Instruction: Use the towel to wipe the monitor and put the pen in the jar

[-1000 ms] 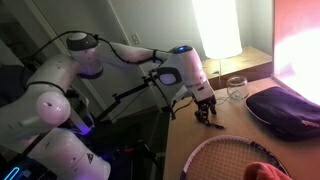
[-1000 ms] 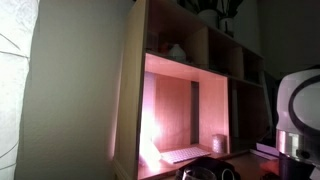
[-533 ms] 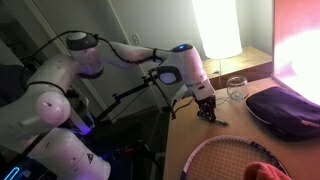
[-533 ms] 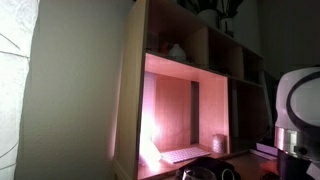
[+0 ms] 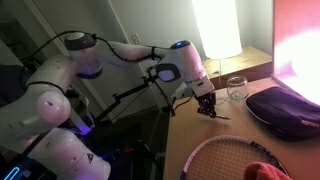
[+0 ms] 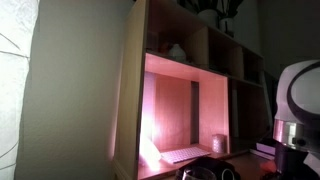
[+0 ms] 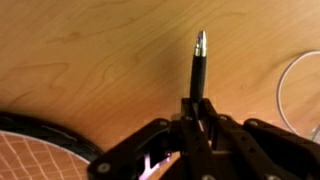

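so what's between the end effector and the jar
Nothing, just bare desk between the end effector, shut on the pen, and the jar, seen in an exterior view.

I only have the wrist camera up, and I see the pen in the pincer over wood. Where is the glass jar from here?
Observer: In an exterior view the jar stands on the desk just beyond the pincer that holds the pen, toward the lit lampshade.
Operator: What lies past the jar?
Observer: A dark pouch lies there, in front of the glowing monitor.
Operator: And the towel?
Observer: An orange bit of the towel shows at the bottom edge, next to the racket head.
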You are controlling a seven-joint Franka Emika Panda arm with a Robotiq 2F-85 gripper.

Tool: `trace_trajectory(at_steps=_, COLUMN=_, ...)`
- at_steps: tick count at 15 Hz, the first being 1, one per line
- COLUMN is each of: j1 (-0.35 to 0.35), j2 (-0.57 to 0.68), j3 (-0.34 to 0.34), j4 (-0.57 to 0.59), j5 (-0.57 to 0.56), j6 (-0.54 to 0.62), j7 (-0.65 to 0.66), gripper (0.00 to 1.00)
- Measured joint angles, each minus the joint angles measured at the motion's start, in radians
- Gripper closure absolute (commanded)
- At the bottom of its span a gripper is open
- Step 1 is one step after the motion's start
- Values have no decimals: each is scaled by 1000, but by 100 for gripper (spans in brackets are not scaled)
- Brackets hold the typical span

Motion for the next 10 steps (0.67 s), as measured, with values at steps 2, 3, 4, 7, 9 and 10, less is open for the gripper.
trace_trajectory(at_steps=2, j1=36, j2=0, j3=-32, j4=-19, j5=6, j6=3, j7=0, gripper=95)
trace_trajectory(at_steps=3, j1=59, j2=0, j3=-51, j4=-32, j5=7, j6=5, j7=0, gripper=95)
trace_trajectory(at_steps=4, j1=85, j2=0, j3=-70, j4=-48, j5=7, j6=8, j7=0, gripper=95)
trace_trajectory(at_steps=7, j1=168, j2=1, j3=-126, j4=-98, j5=8, j6=24, j7=0, gripper=95)
trace_trajectory(at_steps=9, j1=219, j2=1, j3=-158, j4=-129, j5=8, j6=36, j7=0, gripper=95)
trace_trajectory(at_steps=10, j1=241, j2=1, j3=-171, j4=-143, j5=8, j6=43, j7=0, gripper=95)
